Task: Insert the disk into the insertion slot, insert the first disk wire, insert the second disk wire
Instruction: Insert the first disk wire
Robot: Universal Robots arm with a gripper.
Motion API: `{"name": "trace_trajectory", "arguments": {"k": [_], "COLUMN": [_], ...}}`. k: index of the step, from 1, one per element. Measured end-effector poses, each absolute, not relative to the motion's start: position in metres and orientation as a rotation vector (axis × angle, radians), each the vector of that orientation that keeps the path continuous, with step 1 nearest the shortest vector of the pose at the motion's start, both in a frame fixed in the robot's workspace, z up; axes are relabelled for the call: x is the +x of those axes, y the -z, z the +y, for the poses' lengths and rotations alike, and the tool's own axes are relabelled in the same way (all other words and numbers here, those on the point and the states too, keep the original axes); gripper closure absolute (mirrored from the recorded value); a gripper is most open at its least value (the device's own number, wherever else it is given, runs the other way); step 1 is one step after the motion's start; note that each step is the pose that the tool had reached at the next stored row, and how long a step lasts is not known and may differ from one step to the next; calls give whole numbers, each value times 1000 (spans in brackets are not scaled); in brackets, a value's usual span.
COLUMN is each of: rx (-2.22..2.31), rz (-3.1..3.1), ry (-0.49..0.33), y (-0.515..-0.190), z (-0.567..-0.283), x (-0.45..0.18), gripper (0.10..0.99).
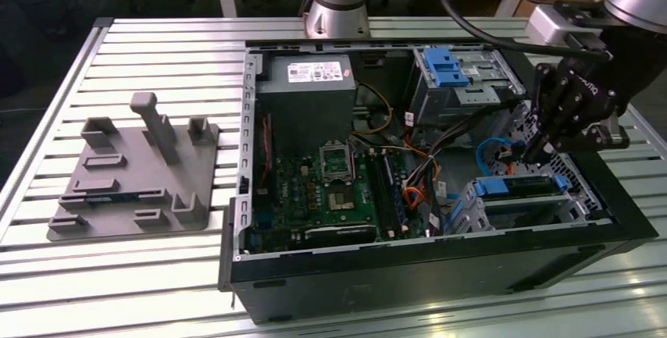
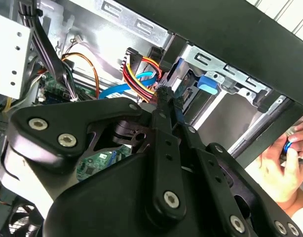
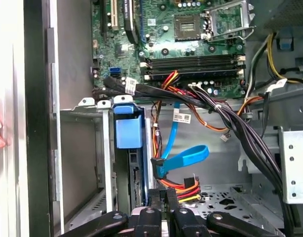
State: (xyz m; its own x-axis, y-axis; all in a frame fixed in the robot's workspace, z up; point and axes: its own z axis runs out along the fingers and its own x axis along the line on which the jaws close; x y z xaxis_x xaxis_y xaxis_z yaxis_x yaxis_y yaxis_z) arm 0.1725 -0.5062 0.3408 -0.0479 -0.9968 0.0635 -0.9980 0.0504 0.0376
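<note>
Out to the exterior view's left of the computer case (image 1: 417, 268), a grey fixture (image 1: 136, 174) sits on the slatted table (image 1: 156, 41). Inside the case, the power supply (image 1: 308, 80) wears a white label, its print too small to read. Moving right, the second disk wire (image 3: 183, 158) curls blue, and it is hard to tell whether its dark plug is seated. The disk (image 1: 518, 186) lies in the insertion slot (image 1: 526, 215) at the case's near right corner. Its visible edge runs left to right between blue carrier ends, and its label is hidden. The gripper (image 1: 535, 149) hangs just above, its fingers (image 2: 164, 101) pressed together beside red-yellow-black wires (image 2: 139, 74). Any pinch is hidden. Outside the case, a person's hand (image 2: 282, 168) is cut off.
</note>
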Motion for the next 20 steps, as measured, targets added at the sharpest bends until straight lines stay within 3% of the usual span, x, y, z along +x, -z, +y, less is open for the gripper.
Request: {"name": "trace_trajectory", "arguments": {"k": [20], "rx": [2130], "rz": [-2219], "ry": [-17], "y": [-348], "z": [-516], "x": [173], "gripper": [922]}}
